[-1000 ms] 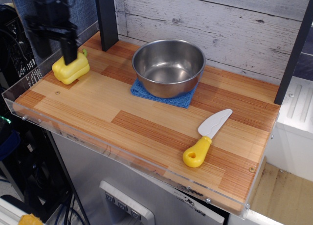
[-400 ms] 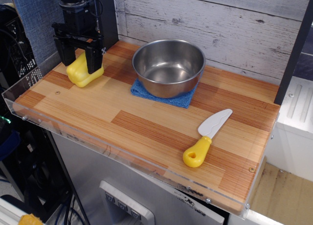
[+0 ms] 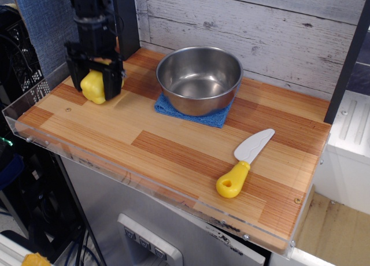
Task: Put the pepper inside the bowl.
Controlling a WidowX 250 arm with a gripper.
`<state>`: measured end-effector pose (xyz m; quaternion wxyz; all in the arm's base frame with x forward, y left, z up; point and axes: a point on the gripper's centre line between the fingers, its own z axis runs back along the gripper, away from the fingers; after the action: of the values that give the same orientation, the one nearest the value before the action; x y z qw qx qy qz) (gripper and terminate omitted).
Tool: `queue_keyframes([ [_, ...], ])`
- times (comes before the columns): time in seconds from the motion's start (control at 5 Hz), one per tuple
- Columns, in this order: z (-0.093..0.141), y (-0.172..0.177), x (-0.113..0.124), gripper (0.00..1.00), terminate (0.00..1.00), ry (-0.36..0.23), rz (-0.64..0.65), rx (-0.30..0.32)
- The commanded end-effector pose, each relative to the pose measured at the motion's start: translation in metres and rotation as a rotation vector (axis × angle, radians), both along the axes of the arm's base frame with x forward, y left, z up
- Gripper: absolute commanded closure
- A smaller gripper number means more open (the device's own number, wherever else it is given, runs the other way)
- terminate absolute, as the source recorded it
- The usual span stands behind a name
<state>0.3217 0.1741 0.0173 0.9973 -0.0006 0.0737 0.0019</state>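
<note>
So at the far left corner of the surface [image 3: 173, 144], the pincer [image 3: 94, 85] is clamped around the pepper [image 3: 92, 87], which looks barely off the wood. I'd lift it clear before swinging right, so it passes over the rim of the bowl [image 3: 199, 78] sitting on the blue cloth [image 3: 217, 118] by the back edge, then let go low. The toy knife [image 3: 243, 162] near the front right edge isn't in the way.

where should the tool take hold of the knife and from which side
Probably the yellow handle, from straight above. The knife lies flat on the table, handle toward the front edge, blade angled back and right. The handle is the thicker, rounder part, so fingers set across its width, either side of its long axis, should get more purchase than on the thin flat white blade.
</note>
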Motion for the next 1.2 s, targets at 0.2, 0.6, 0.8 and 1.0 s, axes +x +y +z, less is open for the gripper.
queue_keyframes([
  [0.2, 0.057, -0.002, -0.004, 1.00, 0.00, -0.206, -0.033, 0.076],
  [0.6, 0.151, -0.010, -0.040, 1.00, 0.00, -0.543, 0.062, 0.162],
  [0.8, 0.163, -0.042, -0.017, 1.00, 0.00, -0.525, -0.006, 0.065],
  [1.0, 0.129, -0.092, 0.023, 1.00, 0.00, -0.376, -0.147, -0.028],
])
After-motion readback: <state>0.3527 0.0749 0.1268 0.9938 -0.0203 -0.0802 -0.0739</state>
